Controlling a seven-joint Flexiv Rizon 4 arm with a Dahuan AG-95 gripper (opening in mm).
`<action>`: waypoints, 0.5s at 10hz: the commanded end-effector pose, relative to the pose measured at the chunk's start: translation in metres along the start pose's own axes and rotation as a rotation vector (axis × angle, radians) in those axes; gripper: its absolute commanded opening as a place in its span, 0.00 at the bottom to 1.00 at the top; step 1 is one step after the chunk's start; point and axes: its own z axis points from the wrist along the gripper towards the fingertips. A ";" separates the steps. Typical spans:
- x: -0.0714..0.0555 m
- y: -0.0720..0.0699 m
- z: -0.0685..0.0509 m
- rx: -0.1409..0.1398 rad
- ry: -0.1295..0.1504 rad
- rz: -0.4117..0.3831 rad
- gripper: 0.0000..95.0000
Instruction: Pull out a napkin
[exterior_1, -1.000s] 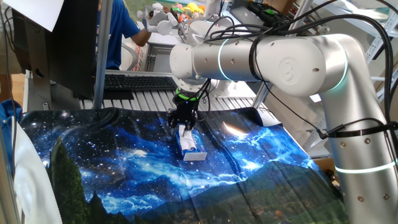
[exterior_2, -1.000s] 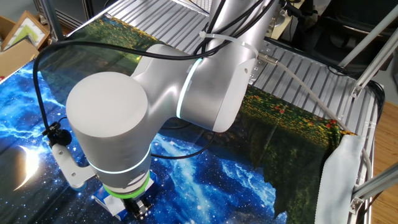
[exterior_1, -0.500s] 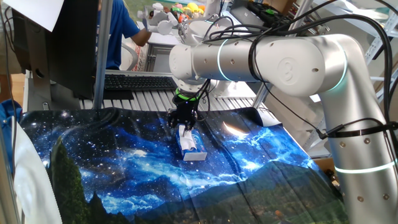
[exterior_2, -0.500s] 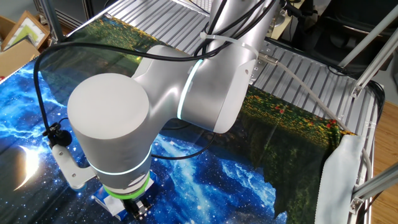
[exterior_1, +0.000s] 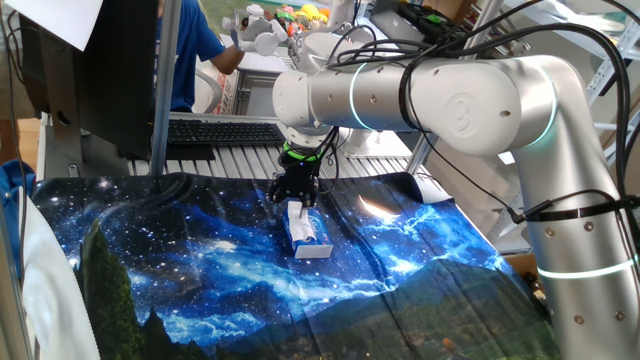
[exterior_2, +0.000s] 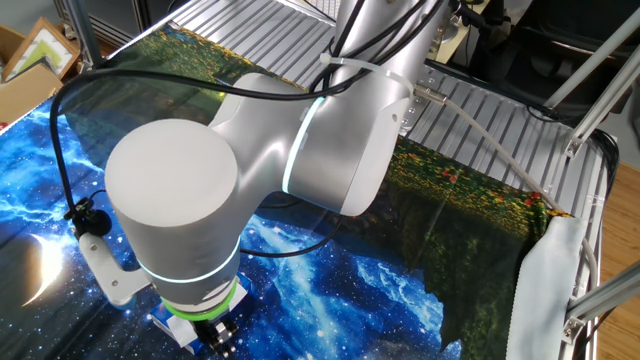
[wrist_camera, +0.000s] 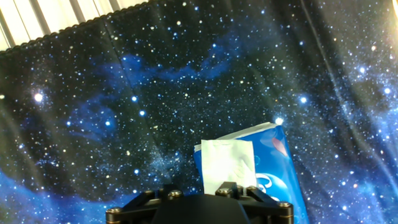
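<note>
Looking like roughly the midpoint of the pull, maybe less. Got a white napkin standing up out of the blue-and-white tissue pack, wrinkled and partly free, but with its lower end tucked inside as far as the hand view shows. So: started, not finished. Left to do, by my guess: lift straight up until the sheet clears the slot, hopefully without dragging the whole pack along, since nothing pins it down.

Lying flat on the galaxy-print cloth, that pack, about mid-table in one fixed view, napkin rising from its far end right under the gripper. Pointing straight down, fingers either side of the sheet or right at it. Can't tell whether clamped on the paper or let go. Too dark and small from the side, hidden under the hand's own body in the hand view, and nearly all blocked by the big arm in the other fixed view.

Compared with a second ago: basically nothing. Same hand spot over the pack, same height, napkin sticking up about as far, pack not shifted on the cloth. At most a tiny nudge of the arm's housing in the other fixed view. No visible progress on the pull itself.
</note>
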 end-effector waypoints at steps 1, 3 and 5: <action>-0.002 -0.002 0.001 -0.001 0.003 -0.006 0.60; -0.002 -0.003 0.000 -0.003 0.006 -0.006 0.60; -0.001 -0.004 -0.003 0.000 0.007 -0.008 0.60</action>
